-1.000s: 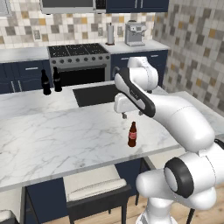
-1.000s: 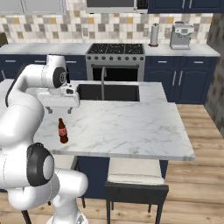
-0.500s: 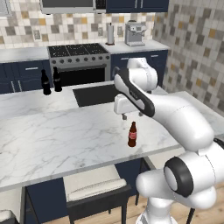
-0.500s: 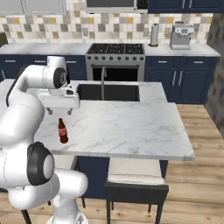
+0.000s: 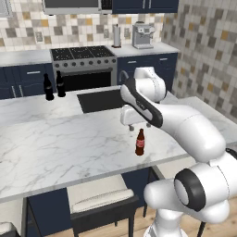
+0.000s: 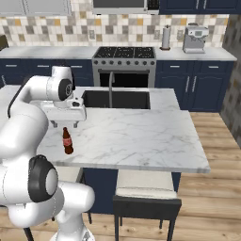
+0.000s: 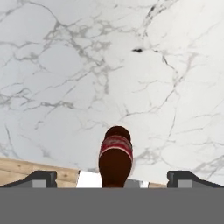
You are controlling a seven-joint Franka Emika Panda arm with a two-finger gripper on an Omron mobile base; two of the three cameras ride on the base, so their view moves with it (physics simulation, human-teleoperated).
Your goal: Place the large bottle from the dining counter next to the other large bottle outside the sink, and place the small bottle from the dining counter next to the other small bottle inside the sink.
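Standing upright on the dining counter [image 5: 55,143] in the left base view, the small bottle [image 5: 140,142] sits near the counter's front edge, just below the gripper [image 5: 137,127], which hangs above its cap without touching it; the white arm bends over from the lower right; the sink [image 5: 101,100] is a black recess at the far side of the slab, well apart from the bottle; two large bottles [image 5: 48,87] and [image 5: 60,84] stand side by side on the counter to the left of the sink, outside the basin; a stove [image 5: 83,53] and a coffee machine [image 5: 142,35] line the back wall.

From the right base view the small bottle [image 6: 67,141] stands near the front edge of the dining counter [image 6: 141,136], with the gripper [image 6: 65,124] directly over it and a gap between them; the sink [image 6: 117,99] with its curved faucet [image 6: 111,84] lies farther back; a dark stool [image 6: 146,200] is tucked under the counter's front edge.

Looking down in the hand view, the small bottle [image 7: 115,158] rises at bottom centre, its red label facing the camera; the two fingertips [image 7: 41,178] stand wide apart on either side of it, touching nothing, so the claw is open and holds nothing; veined marble [image 7: 109,65] spreads beyond, with wooden floor [image 7: 26,170] past its edge.
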